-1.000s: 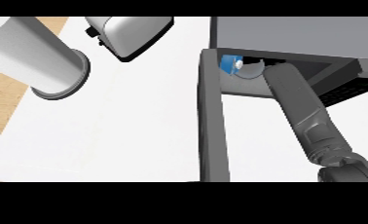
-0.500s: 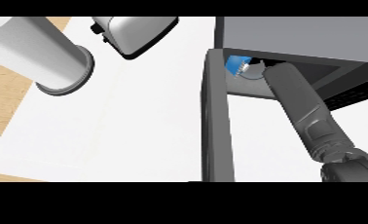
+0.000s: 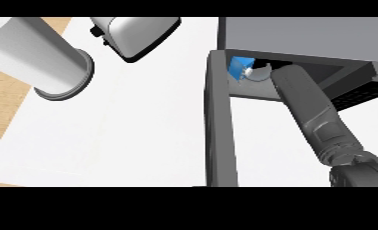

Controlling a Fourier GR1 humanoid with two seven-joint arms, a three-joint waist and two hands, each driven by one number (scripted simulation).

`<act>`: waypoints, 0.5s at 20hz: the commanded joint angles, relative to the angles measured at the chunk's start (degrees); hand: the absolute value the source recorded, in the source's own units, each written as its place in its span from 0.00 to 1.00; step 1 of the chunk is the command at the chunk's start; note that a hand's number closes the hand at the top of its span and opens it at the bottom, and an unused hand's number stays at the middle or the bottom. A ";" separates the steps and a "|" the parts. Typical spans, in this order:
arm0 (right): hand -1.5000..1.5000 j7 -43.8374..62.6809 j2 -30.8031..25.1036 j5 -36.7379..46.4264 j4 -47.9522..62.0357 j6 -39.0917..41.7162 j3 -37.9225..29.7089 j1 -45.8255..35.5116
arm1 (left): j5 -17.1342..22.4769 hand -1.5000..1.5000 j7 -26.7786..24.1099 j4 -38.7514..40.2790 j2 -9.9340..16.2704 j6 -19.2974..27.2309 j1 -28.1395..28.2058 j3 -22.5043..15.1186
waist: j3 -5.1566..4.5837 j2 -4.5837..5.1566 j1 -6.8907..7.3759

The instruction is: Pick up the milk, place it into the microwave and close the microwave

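The white counter top lies bare through its middle, a tan strip along its left edge. The dark grey microwave stands at the far right, its door swung open toward the near edge. A silver toaster sits at the far edge, a grey cylinder far left. The right forearm reaches into the cavity beside the blue and white milk carton; whether its fingers hold it I cannot tell

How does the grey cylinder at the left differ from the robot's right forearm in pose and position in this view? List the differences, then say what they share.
The grey cylinder stands on the counter at the view's left; the right forearm reaches into the open microwave, beside the blue milk. The cylinder shows its round base; the right forearm shows its full length. The cylinder and the forearm are grey, and neither hand is visible.
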 commanded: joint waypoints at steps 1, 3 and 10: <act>0.00 -2.17 2.40 -1.94 0.42 1.64 -1.74 0.36 | -1.31 0.00 0.08 -0.66 -0.40 -1.13 0.86 -2.17 | -0.03 -0.59 -0.10; 0.00 -5.68 0.74 -3.18 -0.09 6.27 -2.66 1.69 | -1.67 0.00 0.82 -0.51 -0.86 -0.43 -1.12 -2.77 | -0.05 -0.92 -1.64; 0.00 -10.26 0.73 -5.41 0.05 14.87 -3.88 4.66 | -8.58 0.00 4.22 -3.57 -3.83 2.57 -2.49 -9.45 | -0.12 -1.78 -3.54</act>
